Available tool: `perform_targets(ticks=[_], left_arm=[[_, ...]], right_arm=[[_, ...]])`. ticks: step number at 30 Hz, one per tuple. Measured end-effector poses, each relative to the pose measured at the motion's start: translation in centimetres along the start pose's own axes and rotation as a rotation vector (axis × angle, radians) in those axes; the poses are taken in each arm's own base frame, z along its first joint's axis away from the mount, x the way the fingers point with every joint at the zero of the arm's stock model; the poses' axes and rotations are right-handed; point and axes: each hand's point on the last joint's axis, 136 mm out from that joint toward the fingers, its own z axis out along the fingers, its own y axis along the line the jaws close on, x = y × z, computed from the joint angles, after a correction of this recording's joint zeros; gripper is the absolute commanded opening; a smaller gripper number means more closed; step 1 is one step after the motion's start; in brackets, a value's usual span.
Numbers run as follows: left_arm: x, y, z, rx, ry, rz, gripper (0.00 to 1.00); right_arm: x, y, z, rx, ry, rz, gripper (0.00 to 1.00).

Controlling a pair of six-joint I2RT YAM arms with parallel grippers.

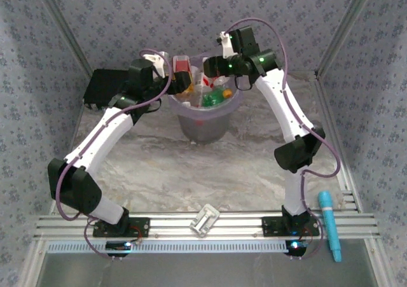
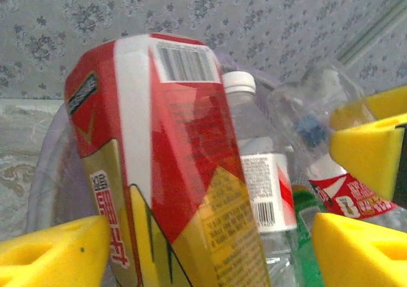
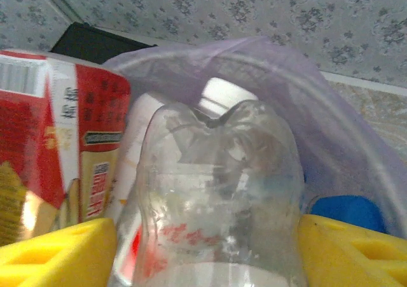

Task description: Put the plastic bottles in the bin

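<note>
Two grippers hung above the bin [image 1: 203,126], near the table's [image 1: 191,169] far edge. The left gripper [image 2: 210,239] gaped around a red-and-gold carton [image 2: 165,160] that might topple outside the rim; the right gripper [image 3: 206,249] flanked a clear bottle [image 3: 219,191], grip unclear, risking a slip.

Overhead view looks down from behind — both wrist views sit close at the shared bin [image 1: 205,126]

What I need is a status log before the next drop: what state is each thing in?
bin, upright, partly filled with bottles
left gripper, open, fingers either side of the red carton
red carton, tilted at the bin's rim, gap to one pad
right gripper, pads flanking the clear bottle, grip unclear
clear bottle, empty, base pointing away from the wrist camera
</note>
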Motion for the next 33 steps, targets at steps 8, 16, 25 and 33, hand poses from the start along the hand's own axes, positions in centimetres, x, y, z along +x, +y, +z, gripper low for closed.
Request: perform_targets(ticks=[8,16,25,33], left_arm=[[-4.8,-2.3,-3.7,0.001,-0.082,0.104,1.0],[-4.9,3.0,-13.9,-0.266,-0.221,0.177,1.0],[8.8,19.5,-17.5,-0.759,-0.09,0.114,1.0],[18.2,27.1,-15.0,-0.896,0.081,0.124,1.0]], right_arm=[[-2.0,-2.8,-3.3,0.037,-0.072,0.039,1.0],[4.6,-13.9,-10.6,0.255,-0.119,0.192,1.0],[18.9,-22.7,-9.8,0.52,-0.078,0.276,1.0],[27.2,-25.6,-4.6,0.609,-0.016,0.231,1.0]])
